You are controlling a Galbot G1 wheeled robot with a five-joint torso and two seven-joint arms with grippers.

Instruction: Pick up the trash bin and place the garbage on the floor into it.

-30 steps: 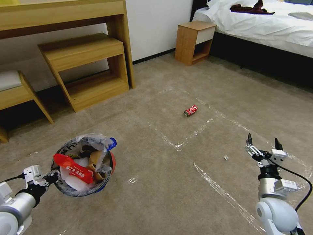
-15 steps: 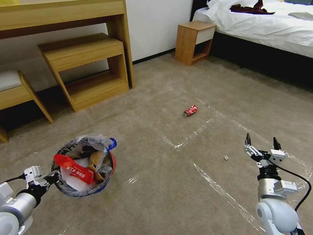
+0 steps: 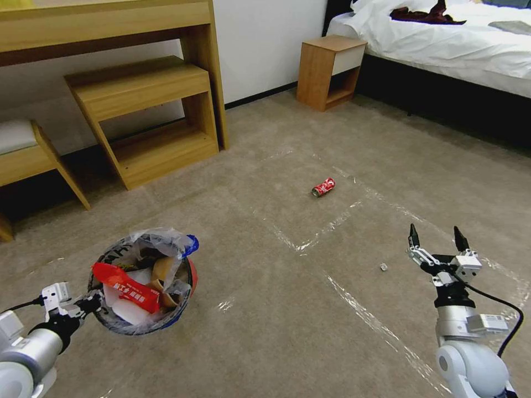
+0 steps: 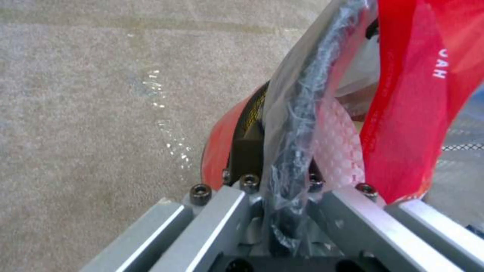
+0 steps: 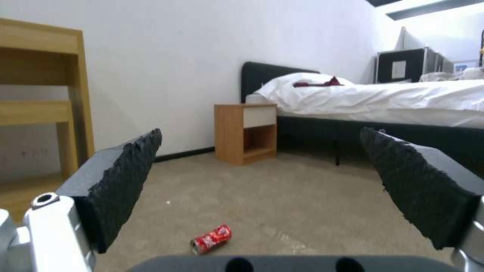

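The trash bin (image 3: 141, 282), round with a black rim and a crinkly clear liner, hangs low at the left of the head view, holding a red wrapper (image 3: 126, 287), tan carton and white tissue. My left gripper (image 3: 88, 303) is shut on its near rim; the left wrist view shows the bagged rim (image 4: 295, 124) pinched between the fingers. A crushed red can (image 3: 323, 187) lies on the floor (image 3: 287, 309) ahead; in the right wrist view the can (image 5: 211, 238) sits between the fingertips, farther off. My right gripper (image 3: 435, 239) is open and empty above the carpet. A small white scrap (image 3: 383, 267) lies left of it.
A wooden desk with a shelf unit (image 3: 144, 116) stands at the back left. A nightstand (image 3: 329, 72) and a bed (image 3: 442, 50) line the back right. Shiny tape strips (image 3: 310, 237) cross the carpet. Open carpet lies between the bin and the can.
My right gripper has edged forward and slightly left, toward the can. The bin and left gripper have stayed in place.
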